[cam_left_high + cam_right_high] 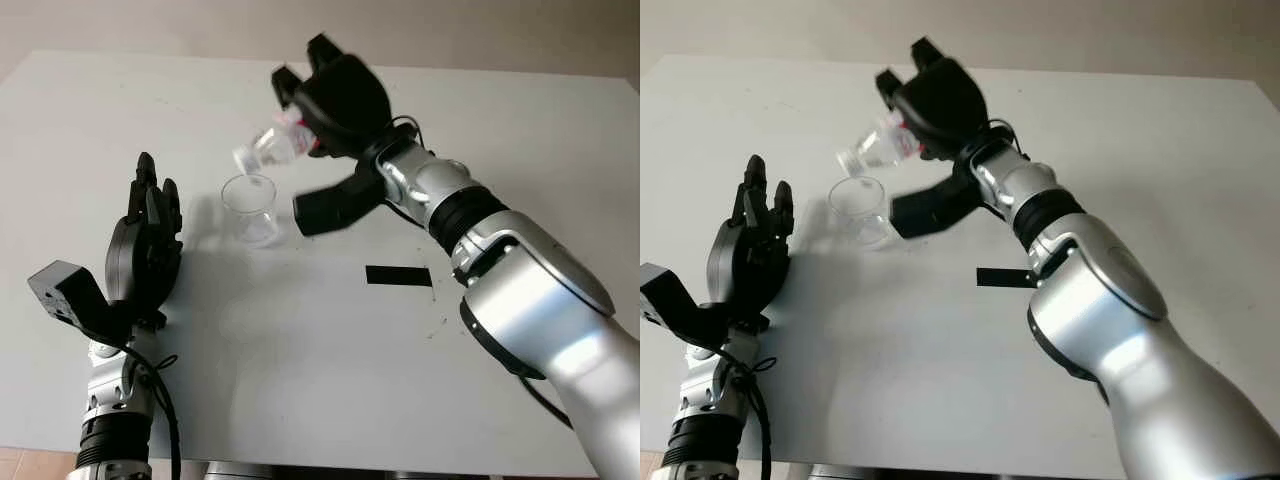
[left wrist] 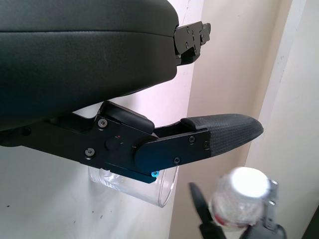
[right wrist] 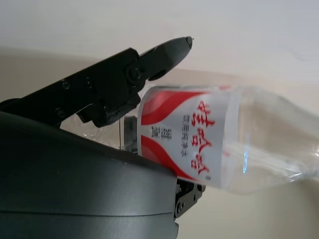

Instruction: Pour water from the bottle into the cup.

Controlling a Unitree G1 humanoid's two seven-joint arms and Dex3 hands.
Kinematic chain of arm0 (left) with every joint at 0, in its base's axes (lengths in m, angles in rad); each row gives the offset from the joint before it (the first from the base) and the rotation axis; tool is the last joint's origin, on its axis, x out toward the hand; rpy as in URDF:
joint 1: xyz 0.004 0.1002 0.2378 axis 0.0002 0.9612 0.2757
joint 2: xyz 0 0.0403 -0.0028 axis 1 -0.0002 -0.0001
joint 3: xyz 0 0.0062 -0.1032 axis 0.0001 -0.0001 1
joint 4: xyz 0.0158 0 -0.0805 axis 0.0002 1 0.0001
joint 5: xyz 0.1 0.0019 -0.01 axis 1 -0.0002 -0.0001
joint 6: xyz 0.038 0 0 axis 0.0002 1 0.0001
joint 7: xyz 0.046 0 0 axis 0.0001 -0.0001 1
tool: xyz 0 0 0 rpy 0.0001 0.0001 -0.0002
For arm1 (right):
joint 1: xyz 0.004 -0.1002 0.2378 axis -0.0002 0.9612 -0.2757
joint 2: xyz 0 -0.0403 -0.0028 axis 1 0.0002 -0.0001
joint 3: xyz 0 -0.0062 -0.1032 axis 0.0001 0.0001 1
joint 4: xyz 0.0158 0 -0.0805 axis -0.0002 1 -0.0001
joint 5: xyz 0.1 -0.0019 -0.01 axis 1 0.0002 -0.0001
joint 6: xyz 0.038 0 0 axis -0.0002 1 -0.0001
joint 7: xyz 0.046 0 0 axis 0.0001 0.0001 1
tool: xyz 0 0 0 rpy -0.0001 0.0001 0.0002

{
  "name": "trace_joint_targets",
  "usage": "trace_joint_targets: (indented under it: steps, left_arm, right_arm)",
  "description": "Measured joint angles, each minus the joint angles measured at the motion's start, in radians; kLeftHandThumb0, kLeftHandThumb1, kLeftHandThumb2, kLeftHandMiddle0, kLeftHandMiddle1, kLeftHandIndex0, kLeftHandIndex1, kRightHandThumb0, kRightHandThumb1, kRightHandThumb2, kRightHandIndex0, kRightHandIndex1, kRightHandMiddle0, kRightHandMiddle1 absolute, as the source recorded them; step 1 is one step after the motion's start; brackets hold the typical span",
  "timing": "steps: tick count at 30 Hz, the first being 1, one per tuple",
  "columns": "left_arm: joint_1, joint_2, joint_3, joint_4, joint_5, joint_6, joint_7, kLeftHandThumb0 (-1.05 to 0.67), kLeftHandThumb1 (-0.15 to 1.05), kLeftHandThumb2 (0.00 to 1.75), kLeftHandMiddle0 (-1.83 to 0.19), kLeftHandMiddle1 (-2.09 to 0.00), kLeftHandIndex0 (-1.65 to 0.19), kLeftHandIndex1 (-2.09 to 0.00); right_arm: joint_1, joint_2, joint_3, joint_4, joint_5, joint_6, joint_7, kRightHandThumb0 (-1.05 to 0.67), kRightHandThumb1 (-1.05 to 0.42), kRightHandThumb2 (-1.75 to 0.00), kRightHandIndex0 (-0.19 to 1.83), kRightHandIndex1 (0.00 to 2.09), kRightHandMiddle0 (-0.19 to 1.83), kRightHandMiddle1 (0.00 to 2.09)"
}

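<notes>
Right hand (image 1: 335,95), black and three-fingered, was raised over the far middle of the white surface (image 1: 330,350), clenched around a clear plastic water bottle with a red-and-white label (image 1: 275,143). Bottle was tipped well past level, its neck end pointing down and toward the robot's left, the mouth just above and slightly behind the rim of a small clear plastic cup (image 1: 250,208). Whether the mouth touched the rim could not be told. In the right wrist view the label (image 3: 189,137) sat against the hand's shell, with one finger (image 3: 124,74) crossing the bottle body above it; red characters were printed on the label's white band. The black camera housing on the same wrist (image 1: 335,205) stuck out below the bottle, near the cup's right side but apart from it.

Cup stood upright on the surface, to the left of centre. Water level inside could not be made out.

Left hand (image 1: 148,245) was held up beside the cup, on its left, palm side facing it, released and holding nothing, a gap between hand and cup. From the left wrist view the cup (image 2: 149,191) appeared beyond a finger (image 2: 219,134), with the bottle's end (image 2: 241,196) close by.

A short black strip (image 1: 398,276) lay flat on the surface to the right of the cup, well apart from it, under the right forearm.
</notes>
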Motion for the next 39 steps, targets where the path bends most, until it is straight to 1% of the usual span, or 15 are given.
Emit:
trace_joint_targets:
  steps: [2, 4, 6, 9, 14, 16, 18, 19, 22, 23, 25, 28, 30, 34, 39]
  left_arm:
    - [0.000, -0.001, 0.000, 0.000, 0.000, 0.000, -0.001, -0.85, 1.05, 0.62, 0.19, 0.00, 0.19, 0.00]
    - [0.000, -0.001, 0.000, -0.001, 0.000, 0.000, -0.004, -0.86, 1.05, 0.61, 0.19, 0.00, 0.19, 0.00]
    - [0.000, -0.002, 0.000, -0.001, -0.001, 0.000, -0.008, -0.86, 1.05, 0.61, 0.19, 0.00, 0.19, 0.00]
    - [0.000, -0.002, 0.000, -0.001, -0.001, 0.002, -0.009, -0.86, 1.05, 0.61, 0.19, 0.00, 0.19, 0.00]
    - [0.001, -0.004, -0.004, -0.005, 0.000, 0.011, -0.006, -0.87, 1.05, 0.61, 0.19, -0.01, 0.19, 0.00]
    - [0.003, -0.006, -0.006, -0.008, 0.000, 0.012, -0.005, -0.86, 1.05, 0.61, 0.19, -0.01, 0.19, 0.00]
    - [0.005, -0.008, -0.006, -0.011, 0.000, 0.015, -0.003, -0.86, 1.05, 0.61, 0.19, -0.01, 0.19, 0.00]
    - [0.007, -0.008, -0.007, -0.017, 0.000, 0.020, 0.000, -0.86, 1.05, 0.61, 0.19, 0.00, 0.19, 0.00]
    - [0.015, -0.010, -0.008, -0.028, 0.000, 0.023, 0.002, -0.85, 1.05, 0.63, 0.19, 0.00, 0.19, 0.00]
    - [0.017, -0.011, -0.009, -0.030, 0.000, 0.022, 0.002, -0.86, 1.05, 0.63, 0.19, 0.00, 0.19, 0.00]
    - [0.022, -0.011, -0.011, -0.036, 0.001, 0.023, 0.003, -0.87, 1.05, 0.63, 0.19, 0.00, 0.19, 0.00]
    - [0.026, -0.011, -0.014, -0.040, 0.002, 0.025, 0.005, -0.87, 1.05, 0.64, 0.19, 0.00, 0.19, 0.00]
    - [0.028, -0.011, -0.017, -0.040, 0.005, 0.025, 0.007, -0.87, 1.05, 0.64, 0.19, 0.00, 0.19, 0.00]
    - [0.032, -0.011, -0.019, -0.039, 0.010, 0.024, 0.011, -0.87, 1.05, 0.64, 0.19, 0.00, 0.19, 0.00]
    - [0.036, -0.019, -0.025, -0.039, 0.016, 0.024, 0.012, -0.86, 1.05, 0.65, 0.19, 0.00, 0.19, 0.00]
  right_arm:
    - [0.003, 0.002, -0.078, -0.002, 0.088, -0.014, 0.054, -0.16, -1.04, -0.26, 1.14, 2.09, 0.56, 2.09]
    - [0.011, 0.005, -0.156, -0.005, 0.173, -0.026, 0.104, -0.17, -1.01, -0.26, 1.22, 2.09, 0.90, 2.09]
    - [0.028, 0.009, -0.234, -0.013, 0.259, -0.034, 0.145, -0.18, -1.00, -0.25, 1.25, 2.09, 1.13, 2.09]
    - [0.060, 0.011, -0.329, -0.022, 0.359, -0.034, 0.198, -0.18, -1.01, -0.24, 1.23, 2.09, 1.27, 2.09]
    - [0.128, 0.014, -0.490, -0.058, 0.544, -0.031, 0.339, -0.20, -1.04, -0.21, 1.22, 2.09, 1.36, 2.09]
    - [0.163, 0.013, -0.559, -0.090, 0.631, -0.019, 0.433, -0.20, -1.05, -0.22, 1.22, 2.09, 1.35, 2.09]
    - [0.205, 0.010, -0.627, -0.134, 0.723, 0.019, 0.534, -0.20, -1.05, -0.19, 1.20, 2.09, 1.13, 2.09]
    - [0.234, 0.007, -0.653, -0.167, 0.760, 0.036, 0.583, -0.20, -1.05, -0.17, 1.17, 2.09, 0.96, 2.09]
    - [0.352, -0.011, -0.686, -0.318, 0.823, 0.089, 0.696, -0.21, -1.05, -0.18, 0.97, 2.09, 0.56, 2.09]
    - [0.401, -0.017, -0.692, -0.386, 0.842, 0.118, 0.730, -0.21, -1.05, -0.18, 0.94, 2.09, 0.50, 2.09]
    - [0.507, -0.025, -0.703, -0.528, 0.877, 0.185, 0.780, -0.22, -1.05, -0.19, 0.95, 2.09, 0.46, 2.09]
    - [0.658, -0.033, -0.724, -0.731, 0.927, 0.297, 0.811, -0.24, -1.05, -0.22, 1.14, 2.09, 0.46, 2.09]
    - [0.753, -0.036, -0.739, -0.863, 0.961, 0.351, 0.830, -0.26, -1.05, -0.23, 1.20, 2.09, 0.45, 2.09]
    - [0.886, -0.064, -0.743, -1.032, 0.970, 0.374, 0.857, -0.30, -1.05, -0.21, 1.10, 2.09, 0.51, 2.09]
    - [0.985, -0.071, -0.721, -1.175, 0.944, 0.433, 0.843, -0.32, -1.05, -0.22, 1.01, 2.09, 0.56, 2.09]
